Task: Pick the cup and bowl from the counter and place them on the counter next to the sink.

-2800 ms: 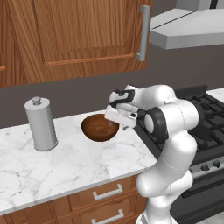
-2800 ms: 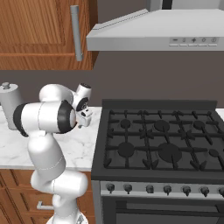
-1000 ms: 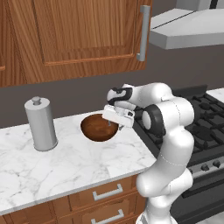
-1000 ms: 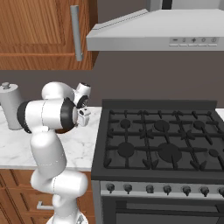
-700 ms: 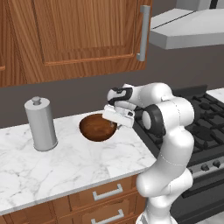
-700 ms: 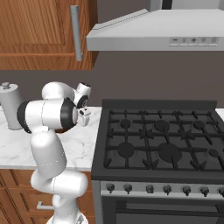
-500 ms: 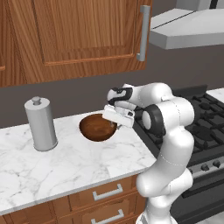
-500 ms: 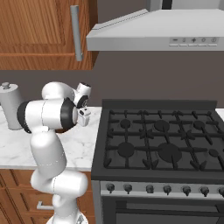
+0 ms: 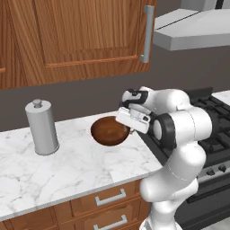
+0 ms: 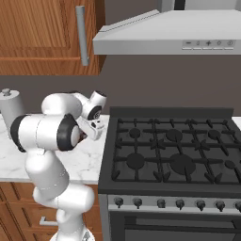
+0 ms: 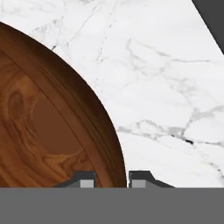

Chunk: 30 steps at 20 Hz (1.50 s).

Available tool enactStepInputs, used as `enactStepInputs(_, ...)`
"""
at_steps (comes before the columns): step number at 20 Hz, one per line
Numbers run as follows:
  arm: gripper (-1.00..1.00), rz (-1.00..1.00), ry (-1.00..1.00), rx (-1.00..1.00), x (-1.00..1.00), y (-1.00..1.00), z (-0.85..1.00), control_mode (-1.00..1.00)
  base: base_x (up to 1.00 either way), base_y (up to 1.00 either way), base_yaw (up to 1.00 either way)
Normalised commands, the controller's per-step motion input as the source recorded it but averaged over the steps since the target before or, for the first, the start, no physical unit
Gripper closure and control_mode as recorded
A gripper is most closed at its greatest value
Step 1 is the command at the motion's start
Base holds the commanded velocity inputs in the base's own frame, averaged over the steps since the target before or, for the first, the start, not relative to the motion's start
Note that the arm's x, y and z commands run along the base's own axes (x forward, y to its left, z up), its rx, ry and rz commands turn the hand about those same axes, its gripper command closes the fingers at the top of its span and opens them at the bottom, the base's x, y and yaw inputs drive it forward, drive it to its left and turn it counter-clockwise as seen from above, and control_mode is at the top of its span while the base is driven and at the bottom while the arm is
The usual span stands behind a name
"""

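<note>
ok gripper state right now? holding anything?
Gripper: closed on the rim of the bowl, one fingertip inside the wall and one outside; the bowl sits over the counter.

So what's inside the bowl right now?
The part of the bowl that the hand view shows is bare wood grain. The claw has one fingertip inside the rim and one outside. The rest of the inside is out of frame, but the left base view shows most of it, empty; the arm hides it from the right base view.

Home kitchen, black gas stove [image 10: 172, 150], range hood [image 10: 169, 35], marble counter [image 9: 67, 170], wooden cabinets [image 9: 76, 40]
</note>
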Motion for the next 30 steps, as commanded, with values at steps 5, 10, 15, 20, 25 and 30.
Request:
enactStepInputs(5, 1.00, -0.06, -0.05, 0.12, -0.51, -0.33, 0.26, -1.00, 0.00, 0.00, 0.00)
enactStepInputs(10, 1.00, -0.05, -0.01, 0.13, -0.58, -0.27, 0.35, -1.00, 0.00, 0.00, 0.00)
enactStepInputs(15, 1.00, -0.02, 0.00, 0.05, -0.64, -0.29, 0.57, -1.00, 0.00, 0.00, 0.00)
enactStepInputs(20, 1.00, -0.02, 0.11, 0.00, -0.48, -0.21, 0.74, -1.00, 0.00, 0.00, 0.00)
enactStepInputs(25, 1.00, -0.03, 0.13, 0.00, -0.51, -0.18, 0.70, -1.00, 0.00, 0.00, 0.00)
enactStepInputs(30, 1.00, -0.03, 0.08, 0.00, -0.61, -0.13, 0.58, -1.00, 0.00, 0.00, 0.00)
